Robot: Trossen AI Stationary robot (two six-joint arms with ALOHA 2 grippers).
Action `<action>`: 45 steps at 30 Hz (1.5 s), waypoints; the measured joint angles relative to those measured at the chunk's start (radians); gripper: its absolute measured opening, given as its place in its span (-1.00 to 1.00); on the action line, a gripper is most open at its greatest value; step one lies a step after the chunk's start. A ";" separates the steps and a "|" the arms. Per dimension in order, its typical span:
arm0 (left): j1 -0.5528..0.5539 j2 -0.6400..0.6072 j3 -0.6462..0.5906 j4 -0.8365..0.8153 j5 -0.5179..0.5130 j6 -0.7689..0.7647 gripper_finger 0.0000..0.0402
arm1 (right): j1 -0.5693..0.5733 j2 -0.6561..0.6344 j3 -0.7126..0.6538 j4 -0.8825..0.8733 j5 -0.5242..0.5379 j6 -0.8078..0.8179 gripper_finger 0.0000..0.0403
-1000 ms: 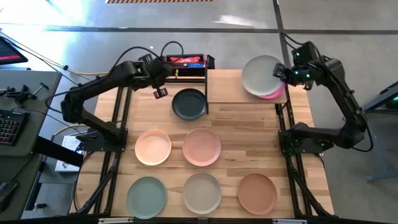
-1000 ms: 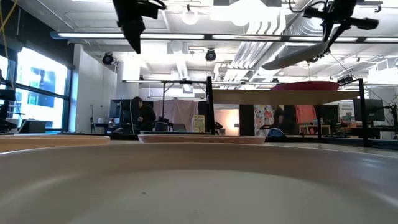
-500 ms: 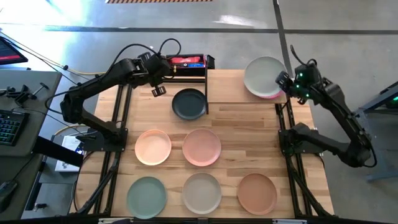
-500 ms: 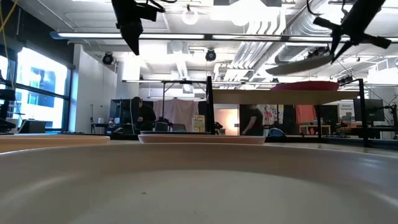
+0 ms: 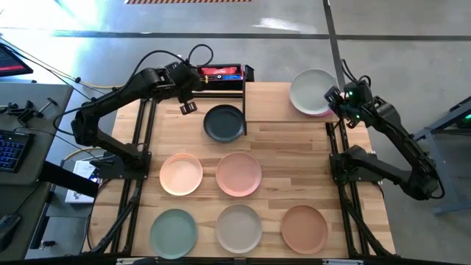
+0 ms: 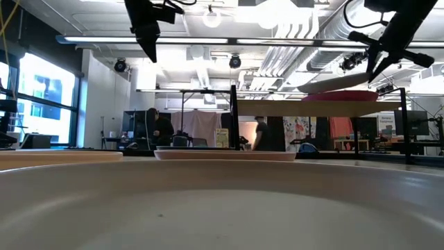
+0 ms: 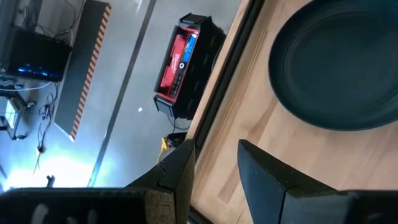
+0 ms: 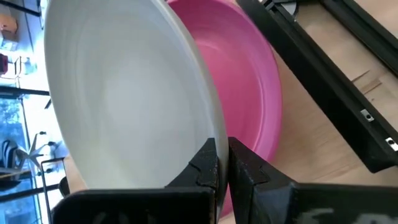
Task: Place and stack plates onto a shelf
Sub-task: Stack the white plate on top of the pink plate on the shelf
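Right hand (image 8: 222,163): pinched shut on the near rim of the white-grey plate (image 5: 311,89), holding it tilted just over the magenta plate (image 8: 249,87) on the shelf (image 5: 291,110), at the tabletop's far right corner.
Left hand (image 7: 214,165): fingers parted, holding nothing, hovering high beside the charcoal plate (image 5: 224,122), near the black-and-red box (image 5: 218,73).
Held plate position: over the shelf, far edge dipping toward the magenta plate; whether the two touch cannot be told.
Other plates: peach plate (image 5: 181,174), pink plate (image 5: 238,174), sage green plate (image 5: 174,232), beige-grey plate (image 5: 238,228) and tan brown plate (image 5: 303,228) lie flat on the tabletop (image 5: 294,158), well apart from the shelf.
Handling: plates look stiff, light and matte, so probably not very slippery; likely plastic-like, low breakage risk, but a rim pinch lets the plate swing.
Where to grip: at the raised rim, one finger inside and one outside, as the right hand does now; the flat centre gives nothing to hold.
Change from earlier frame: a second ago the white-grey plate hung higher and steeper, with the right hand farther back; it now sits lower and flatter, closer over the magenta plate. Left hand barely moved. A person in the room behind has walked to a different spot.
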 joint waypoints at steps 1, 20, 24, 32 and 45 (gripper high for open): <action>0.000 0.000 0.000 0.000 0.000 0.000 -0.45 | 0.000 0.000 0.000 0.000 0.006 0.004 -1.00; 0.000 0.000 0.000 0.001 0.000 0.000 -0.45 | 0.000 0.000 0.000 0.000 0.035 -0.019 -1.00; 0.000 0.000 0.000 0.001 0.000 0.000 -0.45 | 0.000 0.000 0.000 0.000 0.034 -0.019 -1.00; 0.000 0.000 0.000 0.000 0.000 0.000 -0.45 | 0.000 0.001 0.000 0.000 0.038 -0.053 -1.00; 0.000 0.000 0.000 0.001 0.000 0.000 -0.45 | 0.001 0.055 -0.001 0.000 -0.026 -0.080 -1.00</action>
